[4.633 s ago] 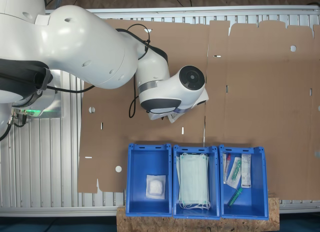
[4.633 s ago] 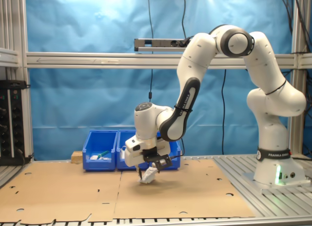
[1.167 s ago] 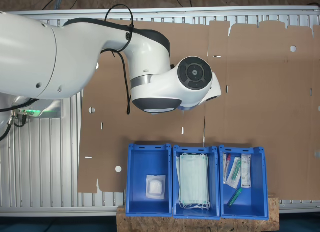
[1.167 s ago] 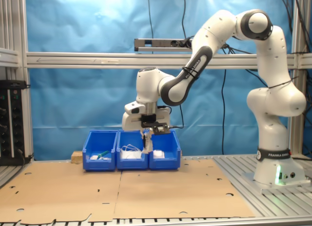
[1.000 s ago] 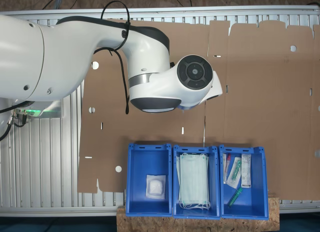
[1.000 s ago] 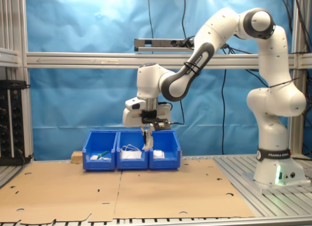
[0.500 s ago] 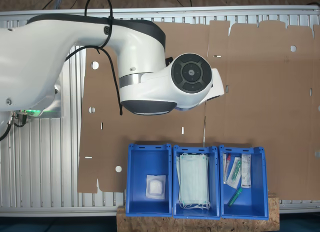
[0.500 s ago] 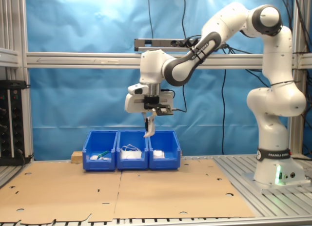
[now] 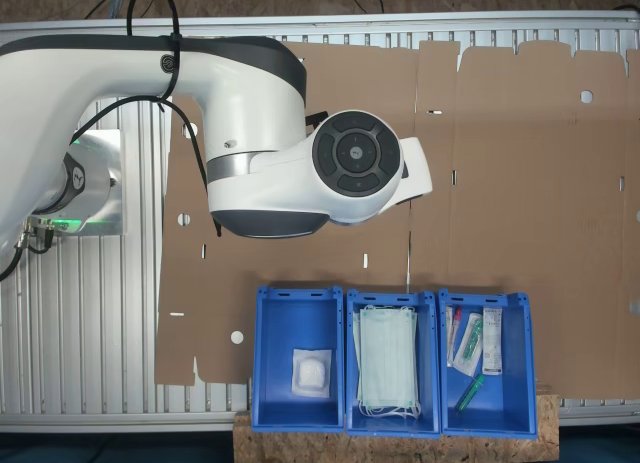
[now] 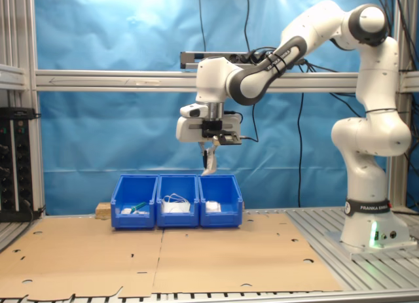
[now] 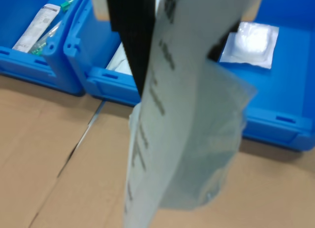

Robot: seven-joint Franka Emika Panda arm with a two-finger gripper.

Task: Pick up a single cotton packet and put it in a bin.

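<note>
With the cotton packet (image 10: 210,160) pinched in the gripper (image 10: 209,148), high above the cardboard, moving over a bin and dropping remain.

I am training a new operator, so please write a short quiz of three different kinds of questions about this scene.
1. True or false: the packet lies on the cardboard.
2. Multiple choice: in the first exterior view, what is in the middle bin? A) face masks B) syringes C) nothing
3. Fill in: the gripper hangs beside the row of ___ blue bins.

Key:
1. False. It hangs from the shut jaws, high above the cardboard.
2. A. The masks fill it.
3. Three.
</note>
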